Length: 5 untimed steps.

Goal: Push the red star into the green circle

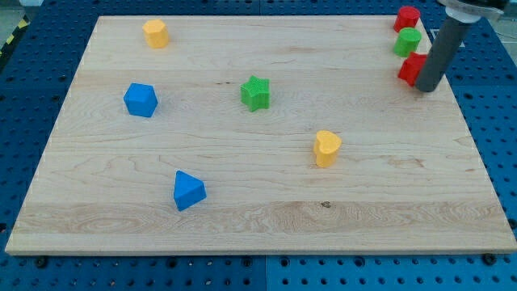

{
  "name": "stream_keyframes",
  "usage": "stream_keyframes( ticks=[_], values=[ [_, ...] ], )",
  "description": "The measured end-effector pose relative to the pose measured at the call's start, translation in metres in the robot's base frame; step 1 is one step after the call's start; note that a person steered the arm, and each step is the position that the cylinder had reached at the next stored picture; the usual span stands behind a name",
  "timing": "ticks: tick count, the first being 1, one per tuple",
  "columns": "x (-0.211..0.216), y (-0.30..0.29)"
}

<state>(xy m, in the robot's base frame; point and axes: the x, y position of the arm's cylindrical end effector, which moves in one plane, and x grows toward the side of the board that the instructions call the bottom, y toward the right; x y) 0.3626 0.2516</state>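
Observation:
At the view's top right, three blocks stand in a column. A red block (407, 17) is on top, the green circle (408, 41) is in the middle, and a red block that looks like the star (411, 69) is just below it, touching or nearly touching. My tip (426, 87) is on the board right beside this lower red block, on its right and slightly below. The rod hides part of that block's right side.
A green star (255, 93) sits near the middle. A yellow heart (327, 148) lies right of centre. A blue triangle (189, 190) is at lower left, a blue block (140, 99) at left, a yellow block (156, 33) at top left. The board's right edge (468, 121) is close to my tip.

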Motion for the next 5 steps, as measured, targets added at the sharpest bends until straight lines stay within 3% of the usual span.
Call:
stream_keyframes(
  ticks=[5],
  values=[
    [-0.038,0.010]
  ],
)
